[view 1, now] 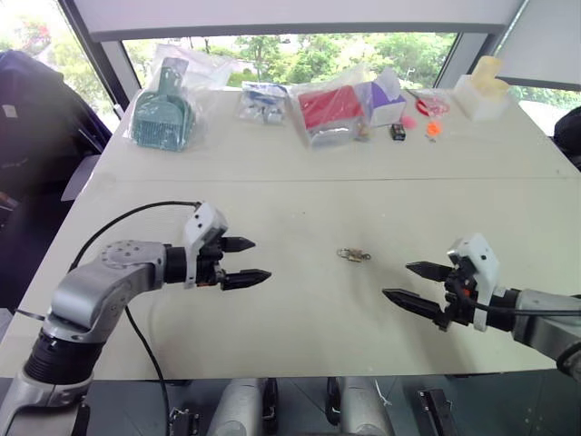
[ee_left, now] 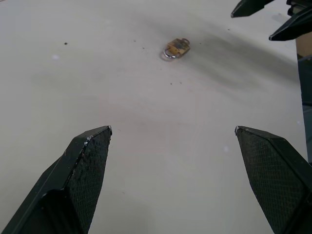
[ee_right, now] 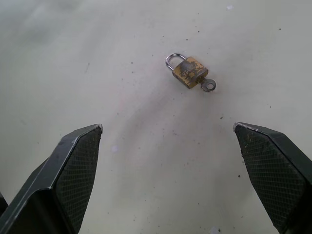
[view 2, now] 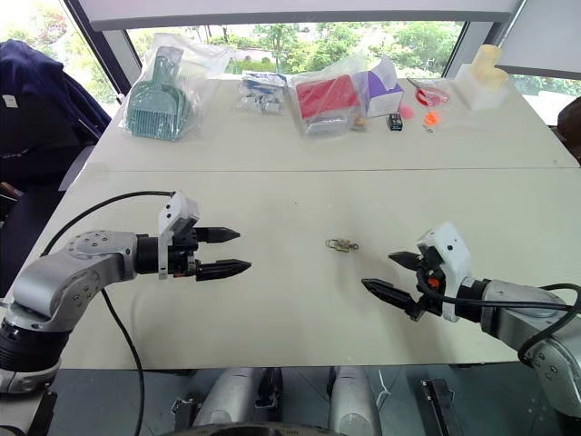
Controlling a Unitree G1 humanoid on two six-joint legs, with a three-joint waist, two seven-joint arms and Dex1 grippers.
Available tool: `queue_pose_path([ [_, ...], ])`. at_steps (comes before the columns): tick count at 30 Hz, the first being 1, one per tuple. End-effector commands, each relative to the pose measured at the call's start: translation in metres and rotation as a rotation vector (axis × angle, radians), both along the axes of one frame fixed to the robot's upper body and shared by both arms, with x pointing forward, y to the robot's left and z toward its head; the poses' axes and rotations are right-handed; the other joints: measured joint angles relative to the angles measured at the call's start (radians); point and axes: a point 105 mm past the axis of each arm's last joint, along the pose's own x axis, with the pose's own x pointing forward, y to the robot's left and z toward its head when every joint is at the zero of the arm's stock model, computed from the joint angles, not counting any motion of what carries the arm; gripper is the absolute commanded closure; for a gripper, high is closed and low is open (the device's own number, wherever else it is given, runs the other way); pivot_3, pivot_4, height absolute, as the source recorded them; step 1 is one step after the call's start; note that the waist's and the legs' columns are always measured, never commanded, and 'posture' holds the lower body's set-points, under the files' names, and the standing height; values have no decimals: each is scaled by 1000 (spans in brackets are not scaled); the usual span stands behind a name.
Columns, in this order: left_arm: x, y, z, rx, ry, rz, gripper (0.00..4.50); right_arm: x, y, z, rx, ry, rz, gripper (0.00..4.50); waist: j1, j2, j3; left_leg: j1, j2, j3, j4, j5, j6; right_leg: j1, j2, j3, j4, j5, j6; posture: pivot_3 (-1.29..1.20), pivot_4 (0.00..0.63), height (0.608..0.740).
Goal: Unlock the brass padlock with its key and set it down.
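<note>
— One brass padlock (ee_right: 191,71) lies flat on the pale table (view 1: 300,204), just right of the middle of the head-camera frame, and nothing touches it. Do you see the key?

— Yes. The key (ee_right: 208,85) sticks out of the lock body's end opposite the silvery shackle (ee_right: 172,59), which arcs into the body at both ends as far as I can tell.

— Where are the claws?

— The left claw (view 1: 243,262) hovers at centre left of the frame, its two black fingers spread apart and pointing toward the lock, holding nothing. The right claw (view 1: 416,285) hovers at lower right, fingers equally wide apart, also empty and pointing inward. The padlock sits between the two, well apart from both.

— And further out?

— Along the top of the frame, at the table's far edge: a teal dustpan in a clear bag (view 1: 163,118) at upper left, a red pack in plastic (view 1: 330,109) at upper centre, a purple-and-white carton (view 1: 385,98) beside it, a small black box (view 1: 398,132) and a white foam block (view 1: 483,89) at upper right.
</note>
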Motion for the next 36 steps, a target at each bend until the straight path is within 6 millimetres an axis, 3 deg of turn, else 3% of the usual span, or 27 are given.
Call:
queue_pose_path([
  [1,4,-1,7,-6,-54,5,266,3,3,7,9,-42,11,44,0,0,0,0,0,0,0,0,0,0,0,0,0,0,0,0,150,735],
  [14,6,-1,7,-18,-58,19,266,3,9,4,18,-49,11,44,0,0,0,0,0,0,0,0,-1,0,0,0,0,0,0,0,150,735],
  [26,26,2,23,88,-123,-10,266,10,12,10,-7,-68,16,44,1,0,0,0,0,0,0,1,0,0,0,0,1,0,0,0,150,735],
  [31,44,-12,39,150,-176,-129,266,8,4,11,-9,-77,-33,44,10,0,0,0,0,0,0,2,0,0,0,0,0,0,0,0,150,735],
  [36,83,-49,42,245,-301,-244,266,10,-1,10,-49,-96,-62,44,29,0,0,0,-1,0,2,2,1,1,0,0,1,0,0,0,150,735],
])
